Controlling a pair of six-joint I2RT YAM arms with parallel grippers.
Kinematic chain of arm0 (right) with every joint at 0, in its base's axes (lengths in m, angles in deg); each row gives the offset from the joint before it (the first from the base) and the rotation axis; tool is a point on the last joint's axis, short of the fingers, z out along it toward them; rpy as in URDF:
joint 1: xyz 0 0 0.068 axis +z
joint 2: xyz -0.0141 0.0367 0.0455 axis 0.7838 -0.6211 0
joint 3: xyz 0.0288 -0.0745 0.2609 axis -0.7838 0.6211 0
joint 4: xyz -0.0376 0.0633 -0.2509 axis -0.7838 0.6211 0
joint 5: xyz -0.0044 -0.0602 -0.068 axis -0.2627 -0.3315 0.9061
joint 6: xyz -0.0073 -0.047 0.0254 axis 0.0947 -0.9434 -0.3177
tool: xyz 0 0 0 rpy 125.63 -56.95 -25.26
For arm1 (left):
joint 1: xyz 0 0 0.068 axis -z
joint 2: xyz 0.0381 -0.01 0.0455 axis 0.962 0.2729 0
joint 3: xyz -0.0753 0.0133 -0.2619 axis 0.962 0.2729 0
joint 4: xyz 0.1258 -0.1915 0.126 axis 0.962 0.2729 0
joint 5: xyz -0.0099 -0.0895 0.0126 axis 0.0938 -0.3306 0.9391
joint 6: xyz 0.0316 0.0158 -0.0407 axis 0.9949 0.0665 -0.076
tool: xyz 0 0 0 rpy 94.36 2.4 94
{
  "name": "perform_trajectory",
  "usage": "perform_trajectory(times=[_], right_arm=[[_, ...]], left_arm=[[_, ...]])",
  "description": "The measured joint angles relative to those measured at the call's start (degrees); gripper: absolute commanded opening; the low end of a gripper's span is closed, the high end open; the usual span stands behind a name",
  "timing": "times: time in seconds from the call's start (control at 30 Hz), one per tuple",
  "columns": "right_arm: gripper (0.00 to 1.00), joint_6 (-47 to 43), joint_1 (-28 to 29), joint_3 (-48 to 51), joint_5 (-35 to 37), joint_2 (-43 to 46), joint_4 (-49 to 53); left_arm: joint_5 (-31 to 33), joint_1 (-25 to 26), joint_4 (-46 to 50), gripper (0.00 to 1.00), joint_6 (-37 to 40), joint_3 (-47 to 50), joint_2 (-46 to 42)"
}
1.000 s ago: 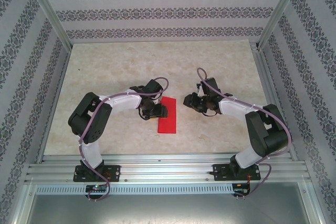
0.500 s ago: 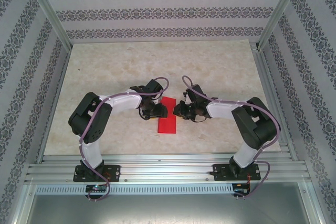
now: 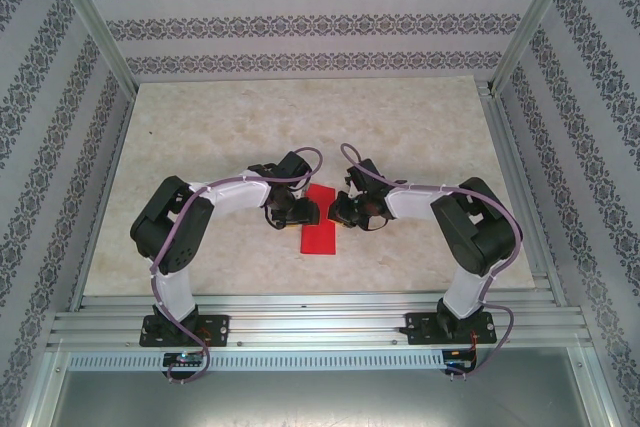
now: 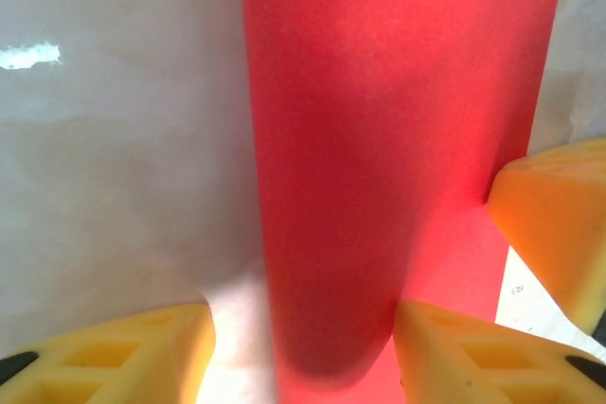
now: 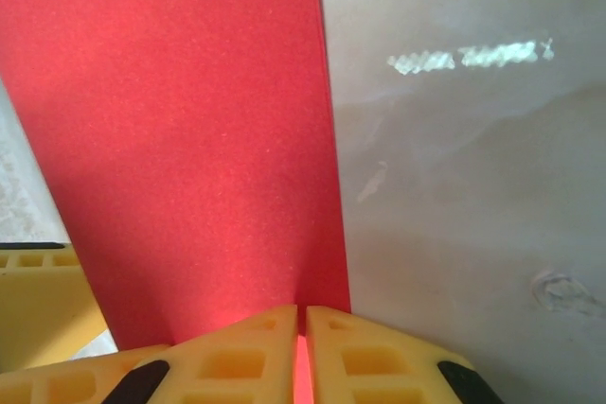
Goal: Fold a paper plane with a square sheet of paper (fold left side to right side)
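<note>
Where your two arms meet at mid table (image 3: 300,117), square sheet of paper (image 3: 319,234) lies flat, folded to narrow red strip. Your left gripper (image 4: 303,366) stands spread: one finger over bare table, other over red. Your right gripper (image 5: 301,352) is all but closed at strip's edge, red in slit. Whether paper is nipped, you can't tell.

Pale marbled table (image 3: 250,117), metal rails along its edges, one folded red sheet of paper (image 3: 318,238) lying flat near the middle — a narrow rectangle, long sides running front to back
</note>
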Motion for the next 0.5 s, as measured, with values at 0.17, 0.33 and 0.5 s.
perform_trajectory(times=[0.17, 0.33, 0.5], right_arm=[[0.12, -0.66, 0.00, -0.94, 0.07, -0.48, 1.55], [0.11, -1.29, 0.00, -1.73, 0.02, -0.92, 2.71], [0.11, -1.49, 0.00, -1.90, 0.04, -0.96, 2.99]], left_arm=[[0.07, -0.11, -0.02, 0.60, 0.33, 0.09, -0.98], [0.87, -0.87, 0.28, 0.55, 1.62, -0.07, -4.92], [-2.67, -0.87, -1.55, 0.43, 1.88, -1.16, -7.91]])
